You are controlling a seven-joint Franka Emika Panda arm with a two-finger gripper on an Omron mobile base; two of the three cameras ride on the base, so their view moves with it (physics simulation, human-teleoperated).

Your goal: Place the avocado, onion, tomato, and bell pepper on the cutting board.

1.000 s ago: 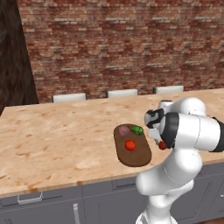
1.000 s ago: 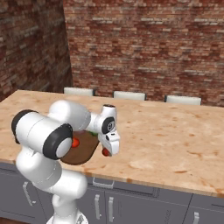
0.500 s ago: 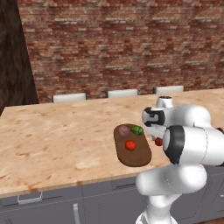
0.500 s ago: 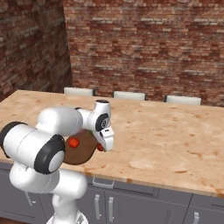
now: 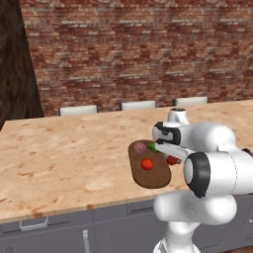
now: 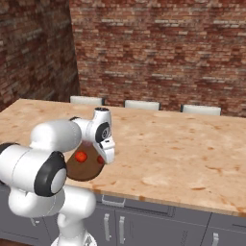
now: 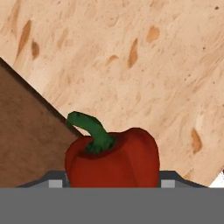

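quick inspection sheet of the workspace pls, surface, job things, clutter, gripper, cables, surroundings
surface: light speckled counter.
job's things: cutting board near the front edge; tomato, onion and avocado on it; bell pepper at the board's edge, between the finger tips.
clutter: nothing seen.
grippers: gripper around the pepper; grip itself visible.
cables: nothing seen.
surroundings: brick wall, grey cabinets.

cutting board (image 5: 150,173): dark oval slab
onion (image 5: 140,147), avocado (image 5: 152,147), tomato (image 5: 147,164): on board
bell pepper (image 7: 113,158): red, green-stemmed, beside board edge
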